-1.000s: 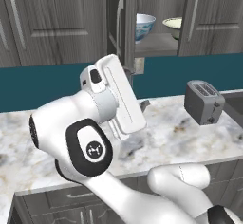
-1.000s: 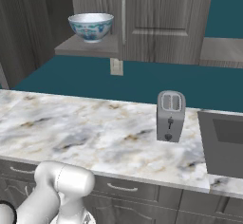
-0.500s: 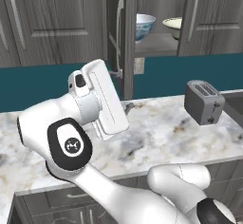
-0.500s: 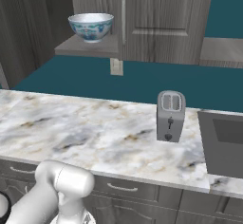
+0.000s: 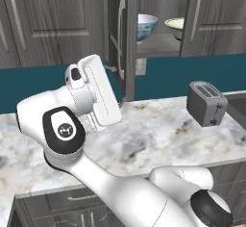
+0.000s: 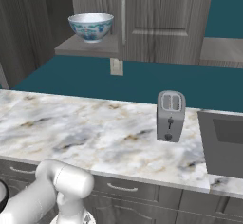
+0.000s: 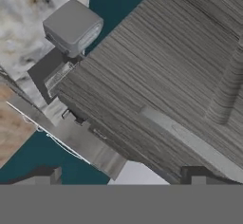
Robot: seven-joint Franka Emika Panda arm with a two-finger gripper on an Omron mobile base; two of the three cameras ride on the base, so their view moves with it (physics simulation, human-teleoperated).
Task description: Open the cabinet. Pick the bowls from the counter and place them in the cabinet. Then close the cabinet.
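In the left base view, the robot's white arm [image 5: 91, 106] folds up over the left part of the marbled worktop [image 5: 158, 134], its flat white forearm tilted toward the wall. Behind it, the tall dark grey cabinet [image 5: 211, 19] hangs on the wall with its left door [image 5: 122, 38] swung out edge-on, a long silver bar handle running down it. On the shelf inside sit both bowls: the blue-patterned bowl [image 5: 146, 26] to the left and the pale cream-green bowl [image 5: 175, 26] just right of it, a small gap between them. Both are off the worktop. Further right on the worktop stands a grey two-slot toaster [image 5: 205, 103], well apart from the arm.

In the right base view, the blue-patterned bowl [image 6: 91, 26] sits on the open shelf at upper left, the toaster [image 6: 171, 116] stands near the middle, and a grey sink basin [image 6: 223, 142] is set into the worktop at far right.

In the hand view, the gripper [image 7: 123, 175] has its two dark tips spread wide apart with nothing between them, looking onto dark wood grain of a cabinet door [image 7: 180, 76] with a silver bar handle [image 7: 190, 142] crossing it; the toaster [image 7: 73, 26] appears at upper left.
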